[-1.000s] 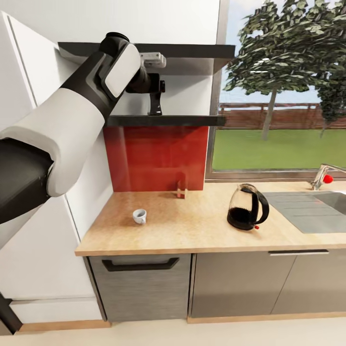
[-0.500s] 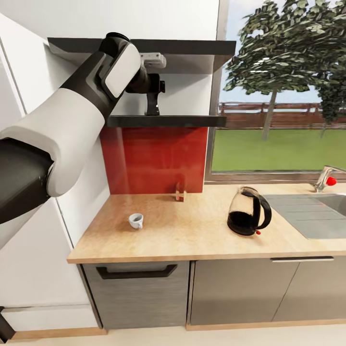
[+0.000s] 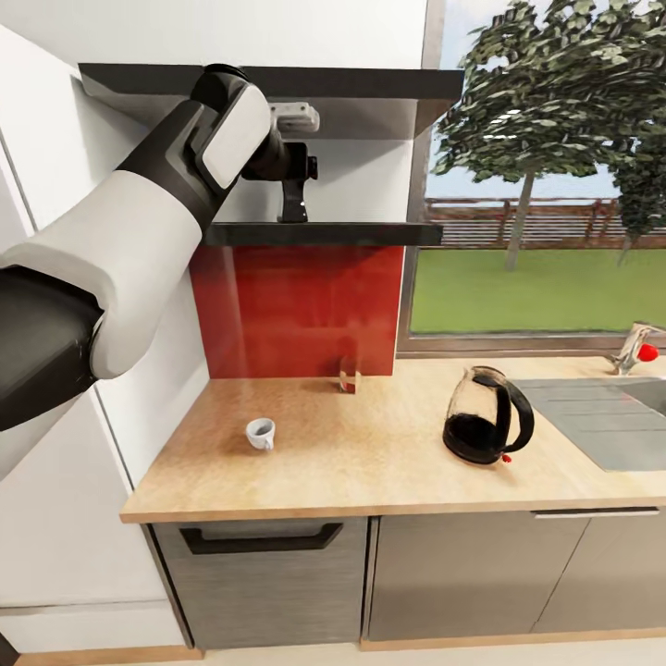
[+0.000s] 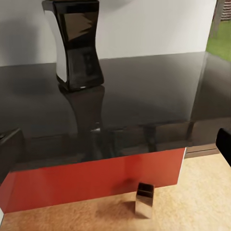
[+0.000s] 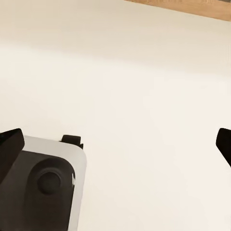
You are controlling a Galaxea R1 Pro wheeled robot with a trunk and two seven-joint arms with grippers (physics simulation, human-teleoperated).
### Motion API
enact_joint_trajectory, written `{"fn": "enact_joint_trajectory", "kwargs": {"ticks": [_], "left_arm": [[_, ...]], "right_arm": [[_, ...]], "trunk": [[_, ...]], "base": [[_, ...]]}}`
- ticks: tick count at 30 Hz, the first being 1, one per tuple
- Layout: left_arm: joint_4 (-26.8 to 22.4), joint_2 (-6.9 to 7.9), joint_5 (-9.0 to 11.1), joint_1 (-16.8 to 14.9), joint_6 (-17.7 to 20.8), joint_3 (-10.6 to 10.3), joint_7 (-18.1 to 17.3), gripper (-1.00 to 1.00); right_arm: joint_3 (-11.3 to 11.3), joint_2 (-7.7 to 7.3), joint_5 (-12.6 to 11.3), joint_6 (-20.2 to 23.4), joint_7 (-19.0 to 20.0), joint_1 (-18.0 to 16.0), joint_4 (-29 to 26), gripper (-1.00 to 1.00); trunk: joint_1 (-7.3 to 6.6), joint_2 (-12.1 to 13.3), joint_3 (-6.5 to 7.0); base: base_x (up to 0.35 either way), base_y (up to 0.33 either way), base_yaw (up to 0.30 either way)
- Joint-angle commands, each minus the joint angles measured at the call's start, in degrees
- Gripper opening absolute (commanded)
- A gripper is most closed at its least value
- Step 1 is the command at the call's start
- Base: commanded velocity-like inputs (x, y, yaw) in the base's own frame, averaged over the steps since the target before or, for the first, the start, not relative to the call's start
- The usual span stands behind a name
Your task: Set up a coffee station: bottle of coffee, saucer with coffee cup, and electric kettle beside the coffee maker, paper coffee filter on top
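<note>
Up by the shelf (image 3: 314, 233), my left arm (image 3: 139, 222) is raised, its wrist level with the dark board, and my left fingers (image 4: 115, 144) stand released, their two black tips wide apart at either edge of the wrist view with nothing between them. Ahead of them a tall, dark, waisted object (image 4: 77, 45) stands upright on the glossy shelf, near the white wall; I cannot tell from its shape alone whether it is the coffee bottle. Below the shelf the red backsplash (image 3: 296, 310) runs down to the wooden desk (image 3: 370, 462). On the desk a small brown box (image 3: 349, 377) stands just against the backsplash, a white cup (image 3: 260, 433) sits toward the left side, well apart from the box, and the glass kettle (image 3: 486, 416) with dark liquid and a black handle stands upright to the right, near the sink (image 3: 610, 421). My right fingers (image 5: 115, 144) are released too, tips far apart, hanging over the pale floor (image 5: 144, 86) beside part of my own base (image 5: 43, 187).
</note>
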Motion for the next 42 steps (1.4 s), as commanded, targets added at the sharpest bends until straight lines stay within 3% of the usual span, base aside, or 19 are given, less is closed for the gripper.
{"fn": "enact_joint_trajectory", "kwargs": {"ticks": [1, 22, 33, 36, 37, 39, 42], "left_arm": [[-0.01, 0.00, 0.55, -0.07, 0.08, -0.17, 0.51, 1.00], [0.01, 0.00, 0.53, -0.07, -0.55, -0.20, 0.57, 1.00], [1.10, 0.00, 0.45, -0.07, -4.02, -0.16, 0.81, 1.00], [1.25, 0.00, 0.47, -0.07, -4.12, -0.19, 2.31, 1.00], [1.30, 0.00, 0.50, -0.07, -4.17, -0.22, 5.34, 1.00], [1.31, 0.00, 0.51, -0.07, -4.20, -0.23, 7.94, 1.00], [1.31, 0.00, 0.53, -0.03, -4.22, -0.24, 9.92, 1.00]], "right_arm": [[0.02, -0.02, 0.27, -0.16, 0.05, -0.04, 0.04, 1.00], [-0.05, -0.02, 0.30, -0.12, 0.03, -0.06, 0.04, 1.00], [-0.05, -0.02, 0.30, -0.11, 0.01, -0.05, 0.00, 1.00], [-0.05, -0.02, 0.30, -0.13, -0.01, -0.07, 0.00, 1.00], [-0.05, -0.02, 0.26, -0.12, -0.02, -0.08, -0.01, 1.00], [-0.05, -0.02, 0.24, -0.13, -0.03, -0.09, 0.00, 1.00], [-0.05, -0.02, 0.24, -0.12, -0.02, -0.08, 0.00, 1.00]], "trunk": [[0.04, -0.08, -0.10], [0.04, -0.08, -0.10], [0.04, -0.08, -0.10], [0.04, -0.08, -0.10], [0.04, -0.08, -0.10], [0.04, -0.08, -0.10], [0.04, -0.08, -0.10]], "base": [[0.221, 0.001, 0.000], [0.117, -0.060, 0.000], [0.069, -0.053, 0.000], [0.006, -0.005, 0.000], [0.002, -0.002, 0.000], [0.002, -0.001, 0.000], [0.000, 0.000, 0.000]]}}
